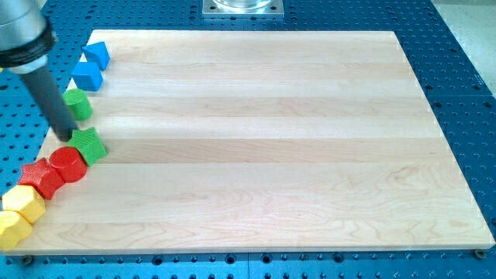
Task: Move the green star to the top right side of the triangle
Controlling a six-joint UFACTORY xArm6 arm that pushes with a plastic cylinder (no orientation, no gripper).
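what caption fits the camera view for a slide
My tip meets the green star's upper left edge, in a block row on the board's left side.

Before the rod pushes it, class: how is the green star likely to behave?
The green star sits flat and low, so it probably slides rather than tips. Its points may make it turn under my tip. It touches the red cylinder, which might shift too.

- The rod [48, 93] runs out of the view's top-left corner and covers part of the green cylinder [77, 103].
- The lowest yellow block [12, 229] is cut by the view's left edge.
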